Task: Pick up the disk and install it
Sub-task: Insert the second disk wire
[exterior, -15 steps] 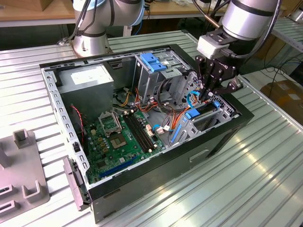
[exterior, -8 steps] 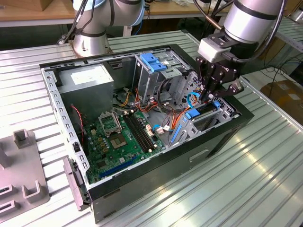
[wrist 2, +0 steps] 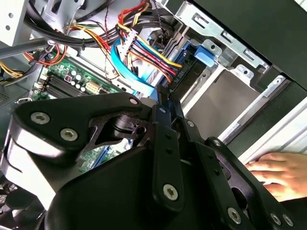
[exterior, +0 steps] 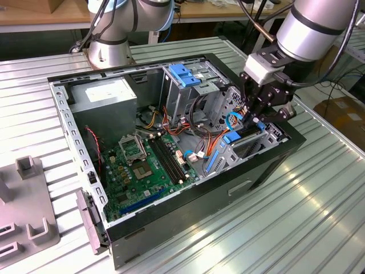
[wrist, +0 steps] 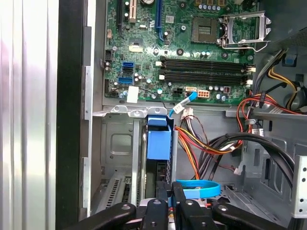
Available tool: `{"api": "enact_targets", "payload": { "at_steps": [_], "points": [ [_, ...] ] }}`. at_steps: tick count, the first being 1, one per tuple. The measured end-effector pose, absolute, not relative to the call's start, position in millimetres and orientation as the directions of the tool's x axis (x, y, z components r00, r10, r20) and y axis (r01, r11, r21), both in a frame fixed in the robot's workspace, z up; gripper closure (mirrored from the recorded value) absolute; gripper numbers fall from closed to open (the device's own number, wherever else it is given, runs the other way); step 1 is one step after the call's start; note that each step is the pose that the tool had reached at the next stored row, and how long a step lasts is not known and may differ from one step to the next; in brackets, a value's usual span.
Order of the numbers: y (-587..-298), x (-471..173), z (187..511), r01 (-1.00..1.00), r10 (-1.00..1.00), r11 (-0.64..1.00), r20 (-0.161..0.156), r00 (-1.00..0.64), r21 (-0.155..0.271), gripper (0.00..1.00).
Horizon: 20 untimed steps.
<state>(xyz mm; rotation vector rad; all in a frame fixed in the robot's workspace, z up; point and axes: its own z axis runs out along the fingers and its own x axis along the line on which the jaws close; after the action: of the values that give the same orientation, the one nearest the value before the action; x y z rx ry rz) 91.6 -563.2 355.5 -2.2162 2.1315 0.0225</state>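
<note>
Pincer (exterior: 255,117) reaches down into the open computer case (exterior: 188,220) at the exterior view's right, and its fingers (wrist: 165,203) are close together, clamped on the edge of the disk (wrist: 159,143). The disk stands on edge in a metal bay (wrist: 117,143) with its light-blue bracket showing. Just beside it lie a blue flat cable (wrist: 197,188) and coloured wires (wrist 2: 146,50). Further off is the green motherboard (exterior: 145,168). A hand (wrist 2: 278,175) rests outside the case.

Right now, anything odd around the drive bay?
Yes: in the second wrist view a person's hand rests beside the computer case, close to the gripper. That looks risky with the arm this near. Nothing else looks askew or damaged.
</note>
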Motion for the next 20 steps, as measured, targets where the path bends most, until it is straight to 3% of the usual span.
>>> {"api": "enact_targets", "payload": {
  "at_steps": [5, 9, 20],
  "points": [
    [-565.7, 91.6, 354.7, -0.999, -0.997, -0.038, -0.061, 0.04, -0.038, 0.84],
    [-569.2, 91.6, 353.6, -0.999, -0.995, -0.037, -0.089, 0.04, -0.039, 0.84],
    [-572.4, 91.6, 350.1, -0.999, -0.995, -0.037, -0.09, 0.04, -0.039, 0.84]
  ]
}}
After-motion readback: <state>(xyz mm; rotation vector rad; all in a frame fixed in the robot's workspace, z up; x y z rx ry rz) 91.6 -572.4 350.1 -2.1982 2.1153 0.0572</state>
